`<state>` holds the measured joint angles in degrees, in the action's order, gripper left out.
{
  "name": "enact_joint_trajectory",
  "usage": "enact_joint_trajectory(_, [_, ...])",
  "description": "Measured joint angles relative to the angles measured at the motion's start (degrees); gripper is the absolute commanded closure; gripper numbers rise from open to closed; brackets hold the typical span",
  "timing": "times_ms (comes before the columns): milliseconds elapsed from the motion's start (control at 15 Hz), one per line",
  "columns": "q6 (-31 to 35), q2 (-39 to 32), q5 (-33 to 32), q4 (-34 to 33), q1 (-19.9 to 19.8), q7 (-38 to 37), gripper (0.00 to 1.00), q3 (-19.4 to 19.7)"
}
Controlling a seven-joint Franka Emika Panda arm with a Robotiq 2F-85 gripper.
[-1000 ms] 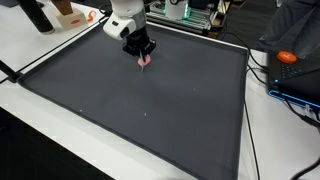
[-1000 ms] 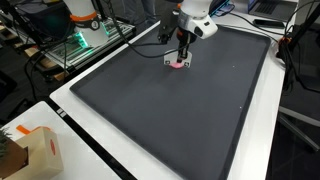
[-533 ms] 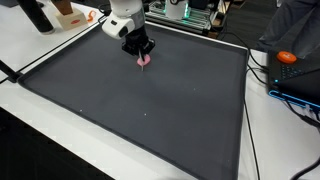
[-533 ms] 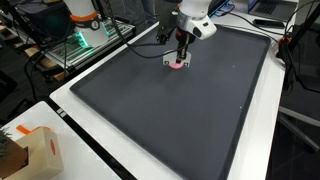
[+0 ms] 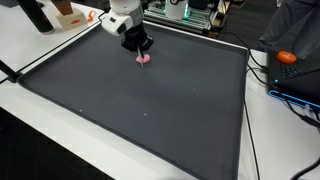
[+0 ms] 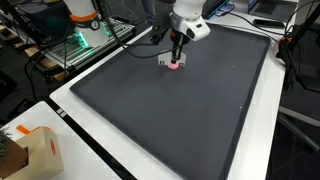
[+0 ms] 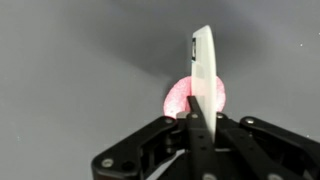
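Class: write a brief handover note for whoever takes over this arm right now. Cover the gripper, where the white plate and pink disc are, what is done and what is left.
Gripper: shut on the white plate, which points down at the mat.
Pink disc: lies on the dark mat, directly under the plate.
Done: plate gripped and lined up over the disc.
Left: plate not yet released. Whether its edge touches the disc is unclear.

A large dark mat [image 5: 150, 105] covers the white counter [image 5: 45, 48], with an orange object [image 5: 287, 57] lying beside one edge and a cardboard box [image 6: 42, 150] standing near a corner.
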<state>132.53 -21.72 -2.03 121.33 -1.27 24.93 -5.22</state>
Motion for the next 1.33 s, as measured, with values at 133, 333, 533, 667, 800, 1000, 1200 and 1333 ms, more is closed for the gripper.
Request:
enact_joint_trajectory(133, [0.0,0.6,0.0,0.97,-0.26,-0.04,0.99,0.32])
enact_joint_trajectory(333, [-0.19,1.51,0.01,2.38,-0.44,-0.18,0.99,1.03])
enact_joint_trajectory(533, [-0.38,2.29,0.0,3.67,-0.5,-1.02,0.99,2.01])
enact_joint_trajectory(667, [-0.47,2.76,0.0,4.5,-0.51,-1.74,0.99,2.7])
enact_joint_trajectory(800, [-1.15,3.24,-0.09,5.19,-0.54,-2.55,0.99,3.41])
enact_joint_trajectory(1000, [-3.06,3.75,-0.99,5.86,-0.57,-3.81,0.99,4.59])
enact_joint_trajectory(1200, [-3.68,4.16,-1.74,6.45,-0.57,-5.37,0.99,5.3])
enact_joint_trajectory(1333, [-3.53,4.32,-1.86,6.71,-0.57,-6.25,0.99,5.35])
